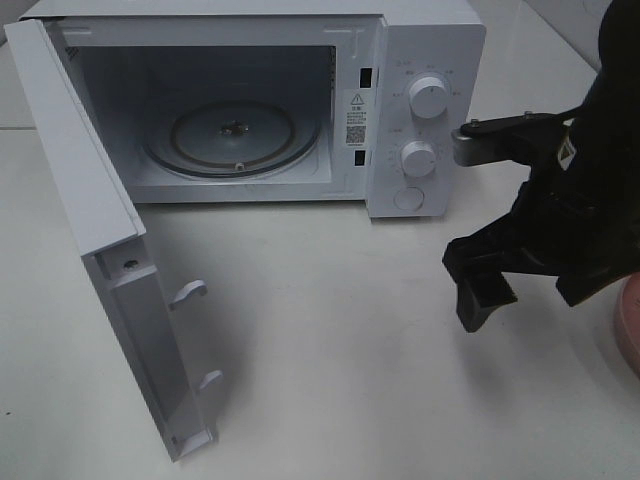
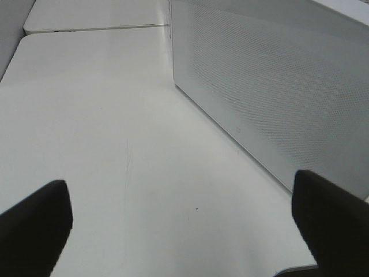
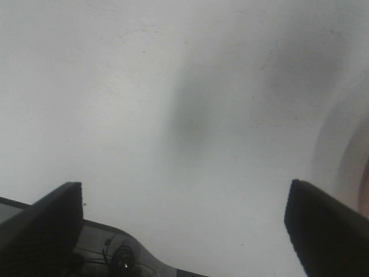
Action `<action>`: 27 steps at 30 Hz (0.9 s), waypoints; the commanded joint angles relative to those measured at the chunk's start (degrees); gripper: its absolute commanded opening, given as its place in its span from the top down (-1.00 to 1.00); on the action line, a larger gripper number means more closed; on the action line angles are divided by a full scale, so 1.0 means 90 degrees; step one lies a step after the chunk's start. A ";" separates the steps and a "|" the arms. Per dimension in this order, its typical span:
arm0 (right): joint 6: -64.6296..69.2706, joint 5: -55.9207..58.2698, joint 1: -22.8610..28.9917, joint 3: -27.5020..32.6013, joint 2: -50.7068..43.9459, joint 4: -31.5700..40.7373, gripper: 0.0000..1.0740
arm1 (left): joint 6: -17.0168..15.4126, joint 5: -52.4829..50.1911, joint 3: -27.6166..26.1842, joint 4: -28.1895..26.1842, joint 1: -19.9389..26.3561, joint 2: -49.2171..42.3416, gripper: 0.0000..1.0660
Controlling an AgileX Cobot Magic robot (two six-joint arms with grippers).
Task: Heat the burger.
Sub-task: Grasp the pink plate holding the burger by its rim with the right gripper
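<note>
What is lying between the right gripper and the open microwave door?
Nothing: only bare white table separates the right gripper from the microwave door, as the exterior high view shows.

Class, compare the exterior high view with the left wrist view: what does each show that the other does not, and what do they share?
Only exterior high: the open door, the glass turntable inside, two dials, the right gripper, open, and the edge of a pink plate. Only left wrist: the perforated side wall and the left gripper, jaws wide apart and empty. Both: the white microwave and the white table.
</note>
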 commanded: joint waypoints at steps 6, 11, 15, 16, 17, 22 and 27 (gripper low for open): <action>-0.0223 0.0280 -0.0598 -0.0032 -0.0045 -0.0541 -0.41 | -0.0013 -0.0089 0.0025 -0.0006 0.0006 -0.0153 -0.84; -0.0236 0.0293 -0.0815 -0.0032 -0.0045 -0.0802 -0.46 | -0.0013 -0.0089 0.0025 -0.0006 0.0006 -0.0153 -0.84; -0.0255 0.0299 -0.0923 -0.0032 -0.0045 -0.0917 -0.50 | -0.0013 -0.0089 0.0025 -0.0006 0.0006 -0.0153 -0.84; -0.0267 0.0299 -0.1006 -0.0032 -0.0045 -0.0999 -0.51 | -0.0013 -0.0089 0.0025 -0.0006 0.0006 -0.0153 -0.84; -0.0299 0.0299 -0.1063 -0.0032 -0.0045 -0.1006 -0.51 | -0.0013 -0.0089 0.0025 -0.0006 0.0006 -0.0153 -0.84; -0.0560 0.0299 -0.1381 0.0019 -0.0045 -0.0980 -0.51 | -0.0013 -0.0089 0.0025 -0.0006 0.0006 -0.0153 -0.84; -0.0573 0.0159 -0.1649 0.0363 -0.0045 -0.0987 -0.51 | -0.0013 -0.0089 0.0025 -0.0006 0.0006 -0.0153 -0.84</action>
